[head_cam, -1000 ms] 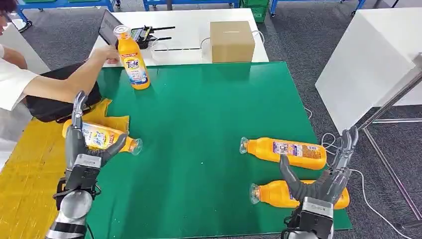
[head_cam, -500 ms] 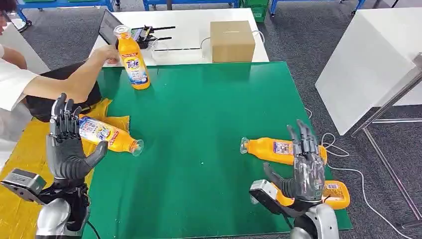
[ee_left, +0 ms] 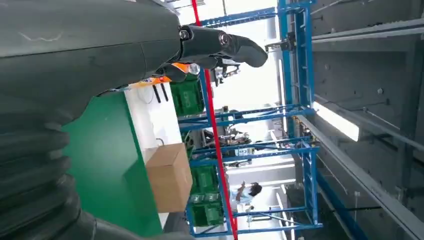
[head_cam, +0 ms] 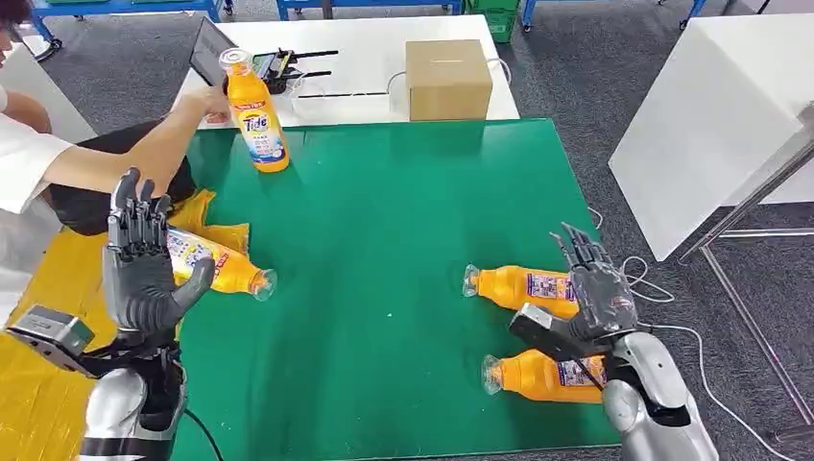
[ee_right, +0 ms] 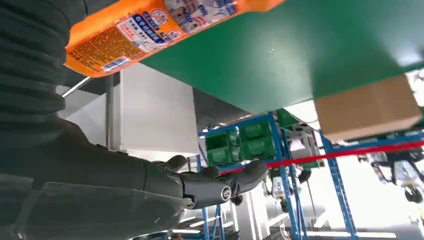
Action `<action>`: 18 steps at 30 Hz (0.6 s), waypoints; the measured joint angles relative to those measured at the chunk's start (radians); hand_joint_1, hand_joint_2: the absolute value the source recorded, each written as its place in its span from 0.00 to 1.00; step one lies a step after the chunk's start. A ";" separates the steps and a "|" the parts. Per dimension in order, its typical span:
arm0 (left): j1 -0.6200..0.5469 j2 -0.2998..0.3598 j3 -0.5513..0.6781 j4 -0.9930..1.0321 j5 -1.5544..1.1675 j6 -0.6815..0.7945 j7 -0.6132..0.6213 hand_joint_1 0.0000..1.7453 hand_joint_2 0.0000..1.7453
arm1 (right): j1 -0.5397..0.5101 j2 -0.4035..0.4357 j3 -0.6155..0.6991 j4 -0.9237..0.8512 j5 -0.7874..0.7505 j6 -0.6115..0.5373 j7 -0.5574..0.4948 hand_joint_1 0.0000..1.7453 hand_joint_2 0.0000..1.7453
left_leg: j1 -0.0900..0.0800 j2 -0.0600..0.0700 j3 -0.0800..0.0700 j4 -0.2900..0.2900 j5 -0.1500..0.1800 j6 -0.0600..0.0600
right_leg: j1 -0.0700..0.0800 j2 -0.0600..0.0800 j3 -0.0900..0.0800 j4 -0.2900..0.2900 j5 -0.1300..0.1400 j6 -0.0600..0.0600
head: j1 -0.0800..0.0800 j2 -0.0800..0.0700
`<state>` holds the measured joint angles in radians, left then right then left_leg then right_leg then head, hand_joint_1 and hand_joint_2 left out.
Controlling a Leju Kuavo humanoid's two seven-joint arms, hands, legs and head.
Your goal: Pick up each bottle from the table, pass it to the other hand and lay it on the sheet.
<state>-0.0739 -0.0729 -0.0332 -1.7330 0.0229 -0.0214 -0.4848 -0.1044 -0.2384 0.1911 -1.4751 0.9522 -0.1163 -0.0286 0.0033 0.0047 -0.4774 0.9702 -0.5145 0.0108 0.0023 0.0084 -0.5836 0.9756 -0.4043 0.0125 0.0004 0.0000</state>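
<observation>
Two orange bottles lie on the green table (head_cam: pixel 384 240) at the right: one (head_cam: pixel 523 287) farther back, one (head_cam: pixel 538 376) nearer the front edge. My right hand (head_cam: pixel 592 293) hovers open, fingers spread, above and between them; the farther bottle (ee_right: pixel 165 20) shows close in the right wrist view. A third orange bottle (head_cam: pixel 216 266) lies at the table's left edge, partly on the yellow sheet (head_cam: pixel 48 317). My left hand (head_cam: pixel 144 264) is raised open in front of it, holding nothing. A fourth bottle (head_cam: pixel 255 113) stands upright at the back left, a person's hand (head_cam: pixel 206 100) beside it.
A person in a white sleeve (head_cam: pixel 24 158) sits at the left beside a black bag (head_cam: pixel 106 197). A cardboard box (head_cam: pixel 447 79) and dark devices (head_cam: pixel 278 65) sit on the white table behind. A white cabinet (head_cam: pixel 710 115) stands at the right.
My right hand has come down, tilting over the two lying bottles. My left hand rose slightly. The person's hand is still beside the upright bottle.
</observation>
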 measured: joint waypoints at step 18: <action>-0.018 -0.014 -0.008 0.040 0.032 -0.032 0.014 0.00 1.00 | -0.093 -0.026 0.027 0.222 0.044 0.050 0.065 0.00 1.00 | 0.000 0.000 0.000 0.000 0.000 0.000 | 0.000 0.000 0.000 0.000 0.000 0.000 | 0.000 0.000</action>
<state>-0.0917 -0.0874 -0.0408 -1.6934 0.0553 -0.0534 -0.4707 -0.1978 -0.2640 0.2182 -1.2531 0.9960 -0.0660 0.0362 0.0030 0.0047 -0.4776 0.9702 -0.5146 0.0108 0.0021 0.0084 -0.5836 0.9755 -0.4043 0.0126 0.0004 0.0000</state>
